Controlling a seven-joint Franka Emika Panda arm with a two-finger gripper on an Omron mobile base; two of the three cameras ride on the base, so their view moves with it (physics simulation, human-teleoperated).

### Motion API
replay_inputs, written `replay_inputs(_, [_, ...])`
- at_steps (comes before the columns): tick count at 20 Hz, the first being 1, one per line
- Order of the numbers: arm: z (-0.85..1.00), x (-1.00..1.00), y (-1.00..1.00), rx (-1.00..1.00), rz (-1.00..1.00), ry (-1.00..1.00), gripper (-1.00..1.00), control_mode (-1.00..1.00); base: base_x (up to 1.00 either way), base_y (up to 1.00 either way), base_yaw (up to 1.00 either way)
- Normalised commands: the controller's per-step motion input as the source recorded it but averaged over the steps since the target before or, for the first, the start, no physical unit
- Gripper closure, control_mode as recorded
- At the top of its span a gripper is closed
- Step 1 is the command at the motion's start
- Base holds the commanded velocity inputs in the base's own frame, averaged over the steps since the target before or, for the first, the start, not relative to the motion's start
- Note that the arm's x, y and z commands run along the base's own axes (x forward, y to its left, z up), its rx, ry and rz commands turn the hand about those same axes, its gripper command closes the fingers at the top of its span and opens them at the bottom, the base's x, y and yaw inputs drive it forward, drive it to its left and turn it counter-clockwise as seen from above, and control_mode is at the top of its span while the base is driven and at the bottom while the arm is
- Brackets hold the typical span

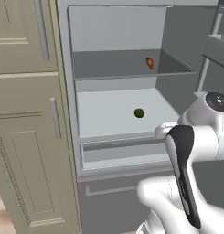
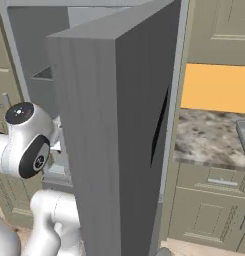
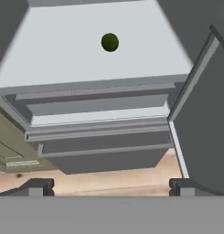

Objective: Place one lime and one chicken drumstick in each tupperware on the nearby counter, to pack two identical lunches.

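Hand view looks into the open fridge (image 1: 118,114): a lime (image 3: 109,42) sits alone on the pale middle shelf (image 3: 63,55), well ahead of the gripper (image 3: 111,185), whose jaws stand wide and hold nothing. Left base view shows the same lime (image 1: 139,113) and, on the darker shelf above, a small orange-brown drumstick (image 1: 150,62) near the back right. Right base view has the fridge door (image 2: 114,140) in front and the speckled tabletop (image 2: 209,137) beyond it, with a grey tray corner (image 2: 244,131) at the edge. I judge the lime light, firm and prone to roll, so pinch it across its middle. The drumstick is likely light and uneven; grip its thick end. No labels or writing can be read
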Motion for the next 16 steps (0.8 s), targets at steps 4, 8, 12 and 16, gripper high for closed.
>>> replay_inputs(4, [0.00,0.00,0.00,0.00,0.00,0.00,-1.00,1.00,0.66,-0.23,0.00])
replay_inputs(8, [0.00,0.00,0.00,0.00,0.00,0.00,-1.00,1.00,0.70,-0.02,0.00])
replay_inputs(12, [0.00,0.00,0.00,0.00,0.00,0.00,-1.00,1.00,0.64,0.00,0.00])
replay_inputs(16, [0.00,-0.03,0.00,0.00,0.00,0.00,-1.00,-1.00,0.16,0.00,0.00])
